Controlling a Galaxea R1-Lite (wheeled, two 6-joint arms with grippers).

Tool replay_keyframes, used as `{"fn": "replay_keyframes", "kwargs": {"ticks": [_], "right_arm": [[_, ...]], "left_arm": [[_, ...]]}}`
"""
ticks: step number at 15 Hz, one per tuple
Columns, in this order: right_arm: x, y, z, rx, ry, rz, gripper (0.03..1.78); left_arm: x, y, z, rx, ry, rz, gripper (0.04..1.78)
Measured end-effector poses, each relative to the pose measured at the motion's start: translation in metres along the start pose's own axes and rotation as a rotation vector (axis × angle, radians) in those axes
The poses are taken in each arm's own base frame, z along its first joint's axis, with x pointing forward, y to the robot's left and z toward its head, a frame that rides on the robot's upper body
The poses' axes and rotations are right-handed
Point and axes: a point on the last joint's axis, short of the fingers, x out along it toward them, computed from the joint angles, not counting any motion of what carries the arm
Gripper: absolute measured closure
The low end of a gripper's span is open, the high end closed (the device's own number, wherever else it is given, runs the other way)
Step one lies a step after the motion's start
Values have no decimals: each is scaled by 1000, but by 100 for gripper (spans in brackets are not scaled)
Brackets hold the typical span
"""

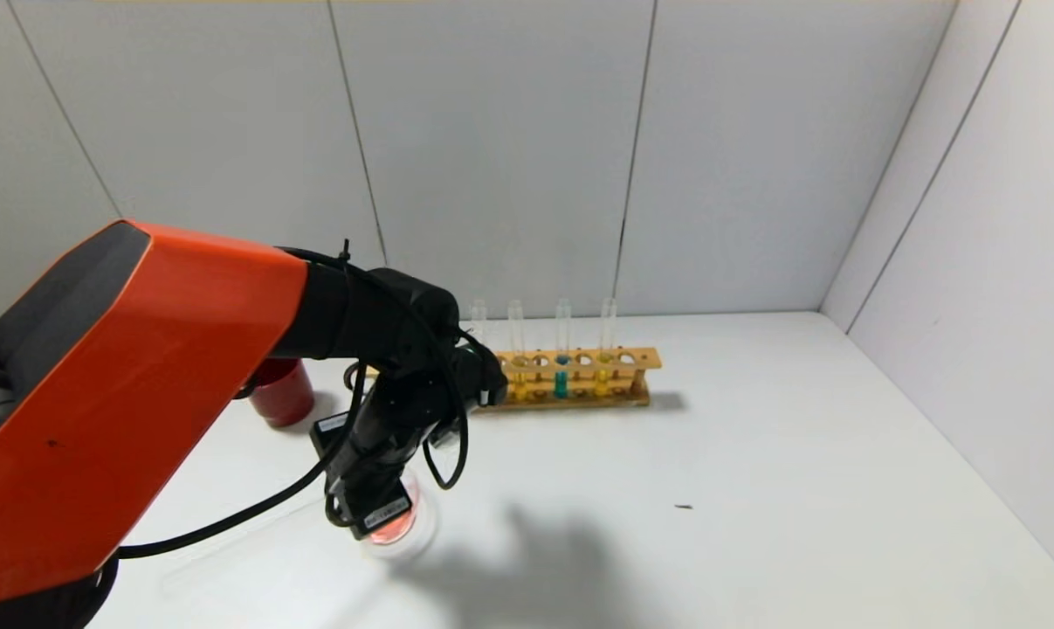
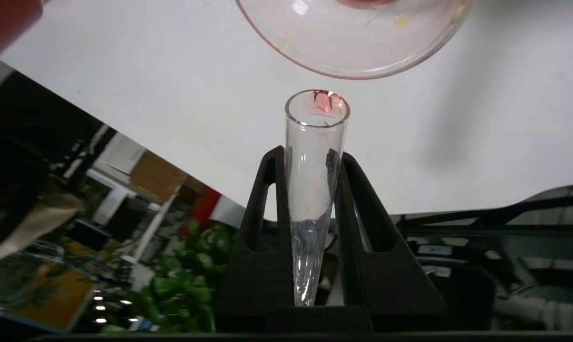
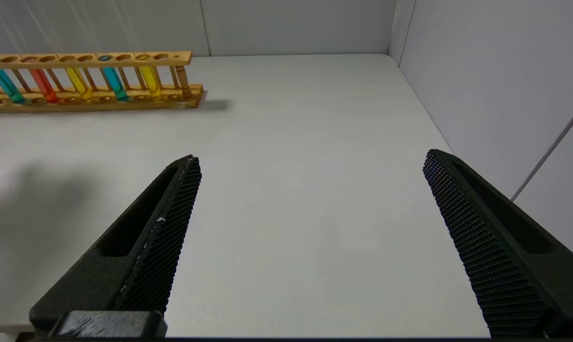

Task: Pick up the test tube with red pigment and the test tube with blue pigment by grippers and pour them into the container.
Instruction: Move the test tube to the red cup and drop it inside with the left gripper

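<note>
Two arms serve the white tabletop [image 1: 754,489]; only the left, with its orange shell, shows in the head view, reaching toward the table's near left part. Its black left gripper [image 2: 310,156] has its jaws closed on the slim clear glass test tube with red pigment [image 2: 312,190], which is tipped, mouth toward the table, with a mere trace of red at its lip. Just off that mouth sits the low round clear glass container [image 2: 357,42], holding pale red liquid; from the head it glows red beneath the gripper.

Farther back, near the wall, stands a long yellow wooden rack [image 1: 579,377] with tubes upright in it. Left of the rack, a dark red opaque cup [image 1: 280,393] sits well apart from the container. The black right gripper [image 3: 310,237] hovers over bare table to the right, jaws spread wide and empty. The slim glass test tube with blue pigment [image 1: 561,371] stands upright in the rack, between yellow-liquid tubes [image 1: 603,376].
</note>
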Motion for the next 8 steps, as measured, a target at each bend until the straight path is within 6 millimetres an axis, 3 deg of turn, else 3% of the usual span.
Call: {"fn": "replay_keyframes", "kwargs": {"ticks": [8], "right_arm": [[0, 0, 0, 0, 0, 0, 10]], "left_arm": [[-3, 6, -13, -395, -246, 3, 151]]}}
